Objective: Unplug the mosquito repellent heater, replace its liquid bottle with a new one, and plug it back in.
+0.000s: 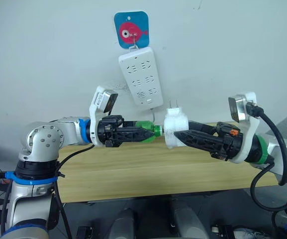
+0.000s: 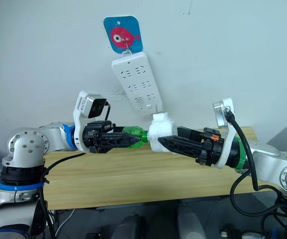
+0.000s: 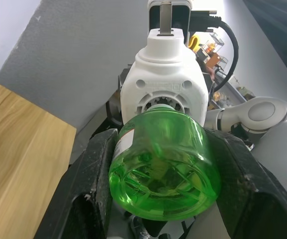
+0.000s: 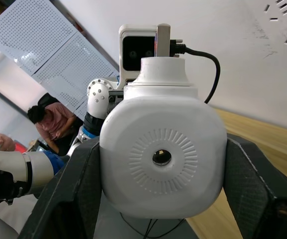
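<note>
The white mosquito repellent heater [image 1: 175,128] is unplugged and held in the air above the wooden table, its two prongs pointing up. My right gripper [image 1: 179,135] is shut on it from the right. A green liquid bottle [image 1: 148,131] lies sideways with its neck at the heater's underside; my left gripper [image 1: 144,133] is shut on it from the left. In the left wrist view the bottle [image 3: 164,167] sits between my fingers [image 3: 91,184] with the heater [image 3: 164,92] behind it. The right wrist view has the heater's top [image 4: 162,157] with its round hole.
A white power strip [image 1: 141,76] hangs on the wall from a blue hook plate [image 1: 132,29], just above and left of the heater. The wooden table [image 1: 148,169] runs below both arms. A person [image 4: 51,122] sits in the background of the right wrist view.
</note>
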`<action>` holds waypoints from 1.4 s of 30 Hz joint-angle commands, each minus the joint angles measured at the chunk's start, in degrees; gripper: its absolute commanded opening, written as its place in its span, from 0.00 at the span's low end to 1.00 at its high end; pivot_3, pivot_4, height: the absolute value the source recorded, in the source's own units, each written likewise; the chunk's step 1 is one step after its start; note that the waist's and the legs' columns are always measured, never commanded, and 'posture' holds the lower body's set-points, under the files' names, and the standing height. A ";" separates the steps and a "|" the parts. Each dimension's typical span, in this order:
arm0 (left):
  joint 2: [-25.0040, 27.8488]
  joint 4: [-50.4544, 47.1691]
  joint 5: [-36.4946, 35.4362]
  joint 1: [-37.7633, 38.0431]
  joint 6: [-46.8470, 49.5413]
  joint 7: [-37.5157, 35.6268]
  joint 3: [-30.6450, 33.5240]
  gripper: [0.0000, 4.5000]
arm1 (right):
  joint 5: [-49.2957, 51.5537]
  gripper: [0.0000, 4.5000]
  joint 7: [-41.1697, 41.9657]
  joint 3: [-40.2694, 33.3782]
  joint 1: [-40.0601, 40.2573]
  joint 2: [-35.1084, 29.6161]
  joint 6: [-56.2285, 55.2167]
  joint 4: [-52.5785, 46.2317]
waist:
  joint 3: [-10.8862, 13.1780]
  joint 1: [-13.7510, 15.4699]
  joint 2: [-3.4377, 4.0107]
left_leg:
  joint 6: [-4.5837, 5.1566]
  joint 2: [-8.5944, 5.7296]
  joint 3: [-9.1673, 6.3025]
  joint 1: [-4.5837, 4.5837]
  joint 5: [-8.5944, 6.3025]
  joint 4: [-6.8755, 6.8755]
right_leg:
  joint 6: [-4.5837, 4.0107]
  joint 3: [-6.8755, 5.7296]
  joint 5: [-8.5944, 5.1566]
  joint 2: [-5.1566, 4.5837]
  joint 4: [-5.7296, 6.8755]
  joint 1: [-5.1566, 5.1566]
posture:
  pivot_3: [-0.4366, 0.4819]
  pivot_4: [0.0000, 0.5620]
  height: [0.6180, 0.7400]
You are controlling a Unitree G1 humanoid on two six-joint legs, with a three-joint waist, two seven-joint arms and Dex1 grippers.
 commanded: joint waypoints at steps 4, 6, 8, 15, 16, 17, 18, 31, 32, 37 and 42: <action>-0.55 -2.17 -2.32 0.00 0.46 0.47 0.70 0.51 | 0.15 0.66 0.25 0.15 -0.53 -0.11 -1.88 -1.68 | 0.00 0.00 0.00 | 0.00 0.00 0.00 0.00 0.00 0.10 | 0.00 0.01 0.00 0.03 0.07 0.01 | 0.33 0.27 1.00; -0.73 -2.33 -2.11 0.25 0.21 0.77 0.55 0.51 | 0.33 0.66 0.19 0.27 -0.71 -0.14 -1.99 -1.74 | 0.00 0.00 0.00 | 0.00 0.00 0.00 -0.01 0.00 0.12 | 0.00 0.01 0.00 0.02 0.07 0.01 | 0.33 0.27 1.00; -0.88 -2.76 -0.84 0.65 -0.70 0.58 -0.25 0.51 | 0.42 0.66 0.06 0.76 -1.48 -0.04 -2.00 -1.98 | 0.00 -0.01 0.00 | 0.00 0.00 0.00 -0.02 0.00 0.13 | 0.00 0.01 0.00 0.02 0.07 0.01 | 0.33 0.27 1.00; -1.95 -3.53 -0.65 0.82 -1.52 0.67 -1.28 0.51 | -0.13 0.66 -0.48 2.81 -2.97 -0.34 -1.43 -2.63 | 0.00 -0.01 0.00 | 0.00 0.00 -0.01 -0.02 0.00 0.17 | 0.00 0.00 0.00 0.02 0.08 0.01 | 0.33 0.27 1.00; -2.16 -3.59 -0.55 0.80 -1.68 0.65 -1.46 0.51 | -0.10 0.66 -0.93 3.21 -3.23 -0.36 -1.36 -2.60 | 0.00 0.00 -0.01 | 0.00 0.00 -0.01 -0.03 0.00 0.18 | 0.00 0.00 0.00 0.02 0.08 0.01 | 0.33 0.27 1.00; -2.43 -3.60 -0.35 0.81 -1.89 0.68 -1.65 0.51 | 0.28 0.66 -1.14 3.62 -3.46 -0.58 -1.08 -2.56 | 0.00 0.00 0.00 | 0.00 0.00 -0.02 -0.03 0.00 0.19 | 0.00 0.00 0.00 0.02 0.08 0.01 | 0.33 0.27 1.00; -2.75 -3.56 -0.15 0.79 -2.10 0.73 -1.79 0.51 | 1.27 0.66 -1.60 4.07 -3.61 -0.89 -0.81 -2.40 | 0.00 0.00 0.00 | 0.00 0.00 -0.02 -0.05 0.00 0.20 | 0.00 -0.01 0.00 0.02 0.08 0.01 | 0.33 0.27 1.00; -6.83 -1.19 -0.30 1.41 -2.79 4.70 0.03 0.51 | 6.19 1.00 -2.99 4.08 -1.87 -7.86 -0.12 -3.00 | -0.01 0.07 0.00 | 0.03 -0.01 -0.04 -0.25 -0.02 0.58 | 0.00 -0.10 0.00 0.04 0.11 0.01 | 0.32 0.27 1.00; -7.36 -0.92 -0.77 1.35 -2.63 5.40 0.34 0.51 | 6.28 1.00 -2.63 4.13 -1.72 -8.55 0.09 -3.28 | -0.01 0.08 -0.01 | 0.03 -0.01 -0.03 -0.25 -0.02 0.58 | 0.00 -0.09 0.00 0.04 0.11 0.01 | 0.32 0.27 1.00; -9.84 0.62 -2.12 0.95 -2.29 8.88 1.98 0.51 | 2.15 1.00 1.70 2.70 1.03 -12.77 2.25 -6.58 | -0.01 0.13 -0.01 | 0.03 -0.01 -0.07 -0.29 -0.02 0.62 | 0.00 -0.12 0.00 0.04 0.10 0.01 | 0.31 0.27 1.00; -10.47 2.07 -3.07 0.22 -1.82 10.28 2.72 0.51 | -10.87 0.88 14.86 -5.15 11.92 -18.13 4.32 -10.67 | -0.03 0.25 -0.04 | 0.03 -0.02 -0.06 -0.31 -0.02 0.66 | 0.02 -0.13 -0.01 0.05 0.09 0.02 | 0.31 0.27 1.00</action>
